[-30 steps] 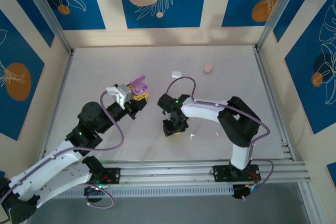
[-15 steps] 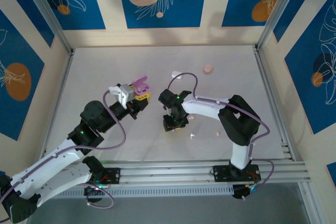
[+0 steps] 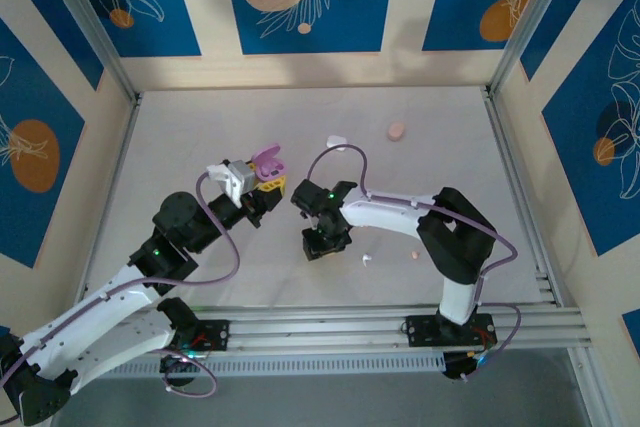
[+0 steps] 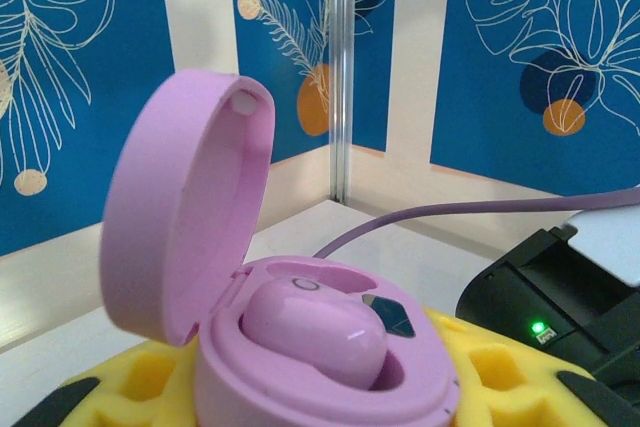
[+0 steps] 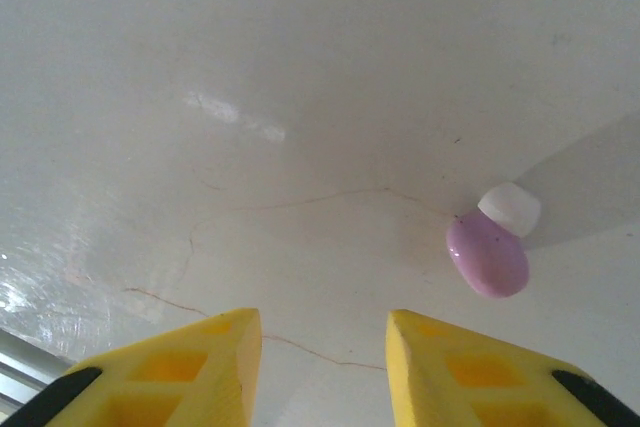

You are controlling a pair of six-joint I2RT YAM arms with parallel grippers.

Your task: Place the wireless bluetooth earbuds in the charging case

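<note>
My left gripper (image 3: 264, 183) is shut on the base of a pale purple charging case (image 4: 330, 402), which it holds up with the lid (image 4: 185, 207) flipped open. One purple earbud (image 4: 312, 330) sits in the near well; the well behind it looks hollow. Yellow pads (image 4: 505, 372) flank the case. My right gripper (image 5: 322, 322) hangs low over the table, open, with bare table between its yellow fingers. A loose purple earbud (image 5: 487, 255) with a white tip lies on the table ahead and to the right of them. In the top view the right gripper (image 3: 322, 244) is right of the case (image 3: 266, 159).
A small white bud (image 3: 366, 259) and a pinkish one (image 3: 414, 255) lie on the table right of my right gripper. A white case (image 3: 336, 141) and a peach case (image 3: 397, 131) sit toward the back. Walls enclose the table on three sides.
My right gripper has shifted a little left over the table and its fingers have narrowed slightly. The left arm edged slightly right with the case, then held still.
</note>
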